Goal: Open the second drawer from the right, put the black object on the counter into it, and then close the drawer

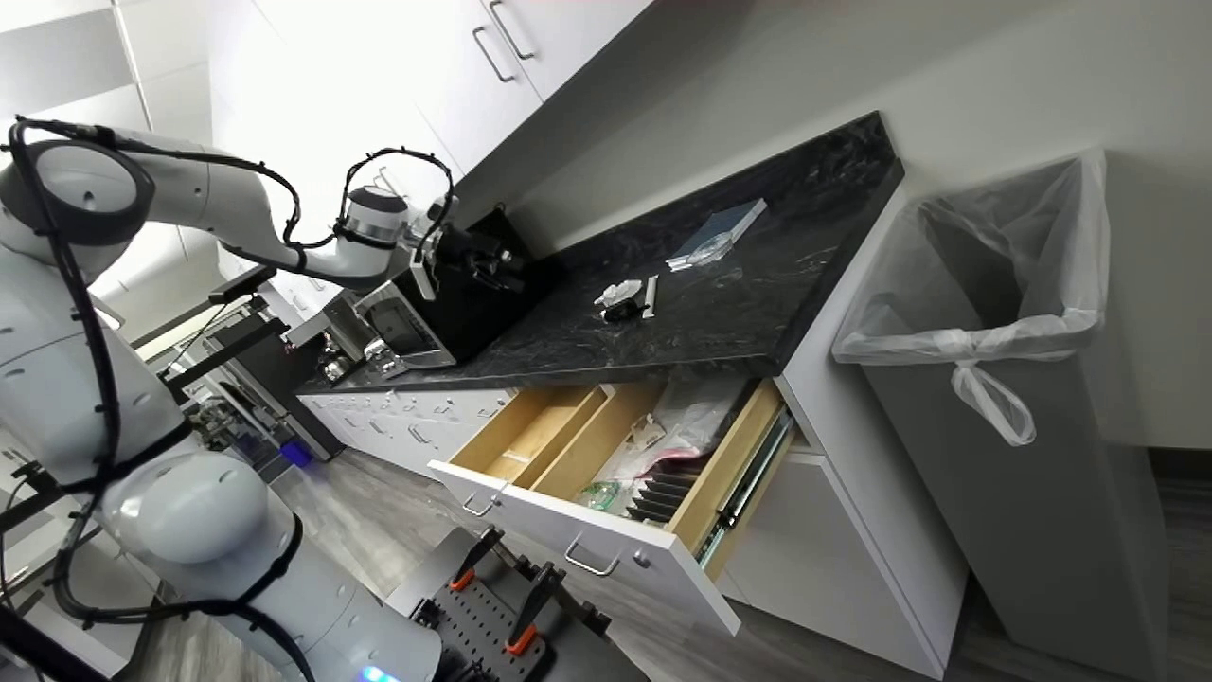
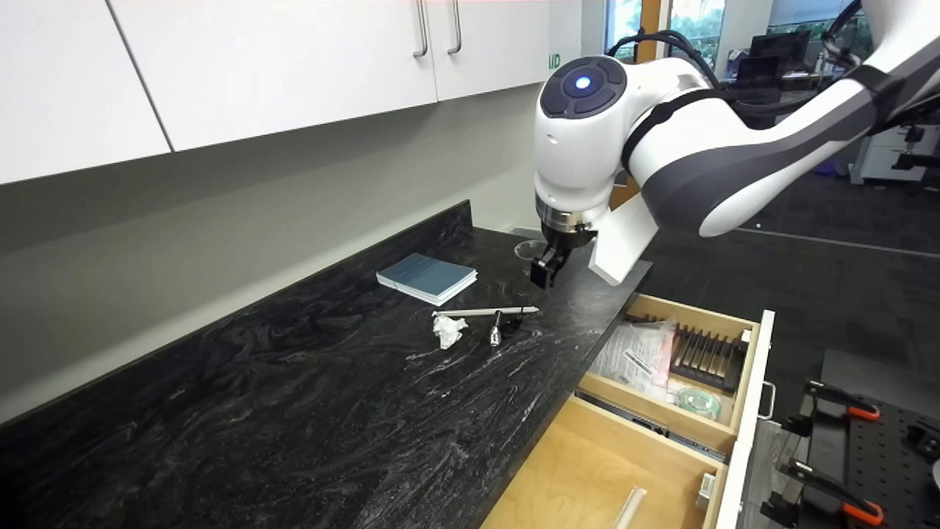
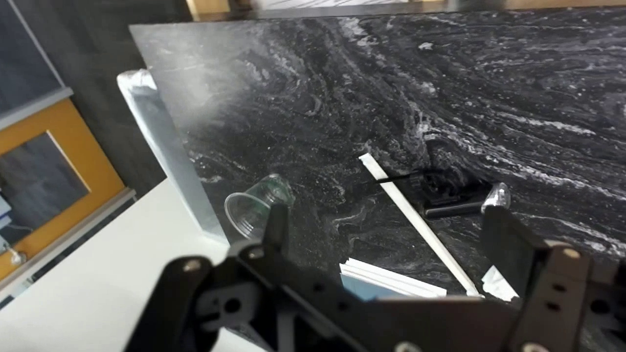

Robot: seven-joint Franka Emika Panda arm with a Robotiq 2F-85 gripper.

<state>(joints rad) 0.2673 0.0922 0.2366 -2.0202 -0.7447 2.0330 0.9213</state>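
Observation:
The black object (image 2: 507, 325) lies on the dark speckled counter (image 2: 330, 419), with a shiny clear tip. It also shows in an exterior view (image 1: 623, 311) and in the wrist view (image 3: 447, 190), where its thin black end crosses a white stick. My gripper (image 2: 545, 273) hangs above the counter, apart from the object; in the wrist view my gripper (image 3: 386, 214) is open, with nothing between its fingers. The second drawer from the right (image 2: 587, 448) is pulled out, its plain light wood interior holding a pale strip; it also shows in an exterior view (image 1: 516, 440).
The neighbouring drawer (image 1: 606, 445) is also out, with bags and a dark rack. A white stick (image 2: 481, 312), crumpled white paper (image 2: 448, 332), blue book (image 2: 427, 276) and clear cup (image 3: 259, 205) lie on the counter. Upper cabinets (image 2: 294, 66) overhang. A bin (image 1: 1023, 455) stands beside.

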